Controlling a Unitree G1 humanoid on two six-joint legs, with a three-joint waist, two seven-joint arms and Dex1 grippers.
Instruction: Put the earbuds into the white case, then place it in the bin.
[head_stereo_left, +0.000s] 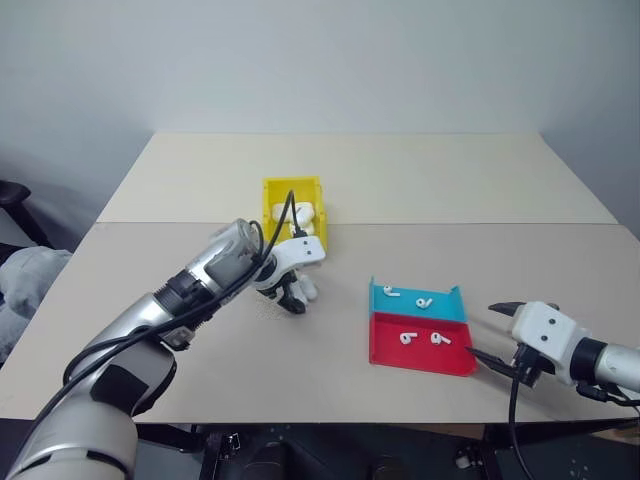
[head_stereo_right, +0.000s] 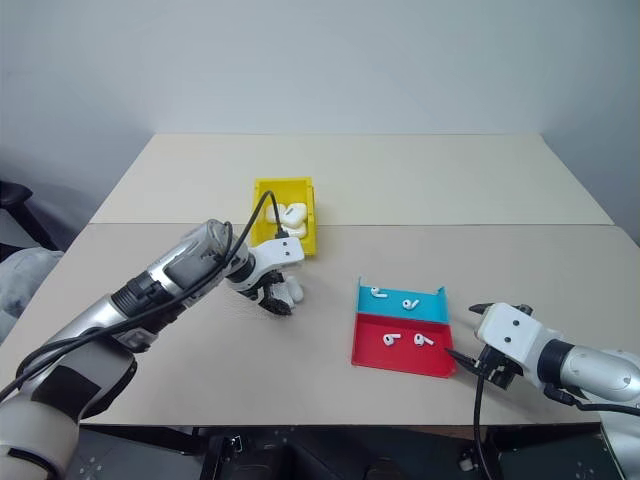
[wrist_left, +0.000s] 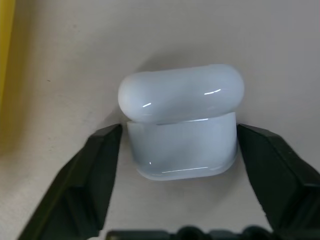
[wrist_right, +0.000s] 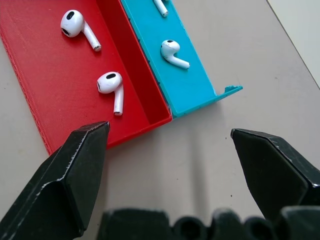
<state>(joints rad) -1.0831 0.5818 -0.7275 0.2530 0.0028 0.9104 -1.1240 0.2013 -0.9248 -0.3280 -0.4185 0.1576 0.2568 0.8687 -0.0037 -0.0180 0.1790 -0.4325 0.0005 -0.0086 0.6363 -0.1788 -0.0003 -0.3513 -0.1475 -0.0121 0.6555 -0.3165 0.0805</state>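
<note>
The white case (wrist_left: 180, 125) stands on the table with its lid open, just in front of the yellow bin (head_stereo_left: 270, 195). My left gripper (head_stereo_left: 292, 297) points down at the case, and its two black fingers (wrist_left: 102, 150) are closing on the case's two sides. Several earbuds lie in the two-part tray: two in the blue half (head_stereo_left: 390, 293) and two in the red half (wrist_right: 112, 85). My right gripper (wrist_right: 170, 135) hovers open beside the tray's near right corner, with nothing between its fingers.
The bin holds other white cases (head_stereo_left: 303, 213). The flat blue-and-red tray (head_stereo_left: 420, 355) lies right of centre near the table's front edge. A seam (head_stereo_left: 450, 224) runs across the table under the bin and behind the tray.
</note>
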